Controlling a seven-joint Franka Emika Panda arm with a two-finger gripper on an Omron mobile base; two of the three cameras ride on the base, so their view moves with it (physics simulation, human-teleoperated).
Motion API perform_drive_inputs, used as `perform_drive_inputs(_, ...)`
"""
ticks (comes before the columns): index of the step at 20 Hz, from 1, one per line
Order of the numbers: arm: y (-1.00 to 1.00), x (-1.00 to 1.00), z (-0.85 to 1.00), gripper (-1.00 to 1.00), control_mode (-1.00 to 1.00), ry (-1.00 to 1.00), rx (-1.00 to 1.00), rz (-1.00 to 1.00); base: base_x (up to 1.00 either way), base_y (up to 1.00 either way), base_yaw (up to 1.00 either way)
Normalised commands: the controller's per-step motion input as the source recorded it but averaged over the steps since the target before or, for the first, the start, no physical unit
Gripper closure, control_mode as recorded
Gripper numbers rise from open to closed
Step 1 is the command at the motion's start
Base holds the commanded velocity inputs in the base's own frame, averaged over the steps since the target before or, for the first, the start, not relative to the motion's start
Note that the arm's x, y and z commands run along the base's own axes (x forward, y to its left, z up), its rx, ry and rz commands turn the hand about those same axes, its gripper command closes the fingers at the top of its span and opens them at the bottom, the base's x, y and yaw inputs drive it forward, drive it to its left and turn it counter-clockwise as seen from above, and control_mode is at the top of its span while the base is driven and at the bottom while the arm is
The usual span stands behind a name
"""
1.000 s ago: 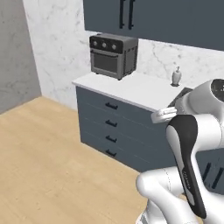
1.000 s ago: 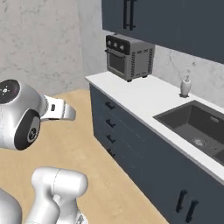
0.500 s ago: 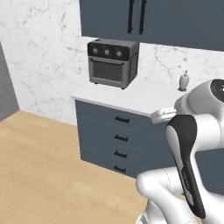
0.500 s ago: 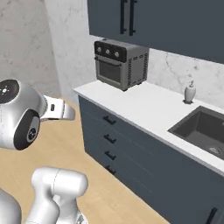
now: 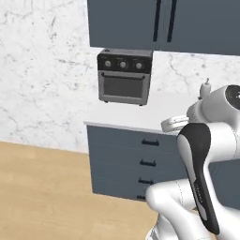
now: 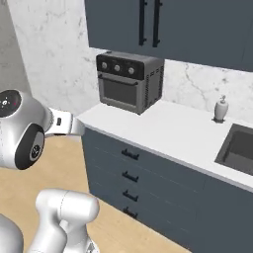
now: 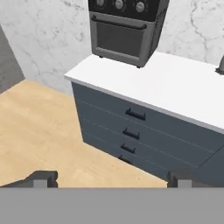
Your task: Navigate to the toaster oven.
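Observation:
The toaster oven (image 5: 123,77) is a boxy grey unit with a dark knob panel and a glass door under a bar handle. It stands at the left end of the white counter (image 5: 140,119), against the marble wall. From the other side the toaster oven (image 6: 129,81) sits slightly left of centre in the right base view. In the hand view the toaster oven (image 7: 124,30) is at the top, ahead of and above my gripper (image 7: 112,179). The fingertips (image 7: 43,178) are wide apart with nothing between them, so the gripper is open.
Dark blue drawers (image 6: 131,175) run below the counter, and upper cabinets (image 6: 158,24) hang above it. A soap dispenser (image 6: 221,107) stands beside the sink (image 6: 239,148) on the right. Wooden floor (image 7: 39,127) stretches left of the cabinet run, with a grey wall (image 7: 11,65) at far left.
Both base views have shifted as the base drove. The toaster oven now looks larger and faces the cameras more squarely. The arm keeps its folded pose.

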Motion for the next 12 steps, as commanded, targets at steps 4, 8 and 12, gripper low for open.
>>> perform_drive_inputs(4, 0.0, 0.0, 0.0, -1.0, 1.0, 0.0, 0.0, 0.0, 1.0, 1.0, -0.47)
perform_drive_inputs(8, 0.0, 0.0, 0.0, -1.0, 1.0, 0.0, 0.0, 0.0, 1.0, 1.0, -0.46)
perform_drive_inputs(12, 0.0, 0.0, 0.0, -1.0, 1.0, 0.0, 0.0, 0.0, 1.0, 0.85, -0.43)
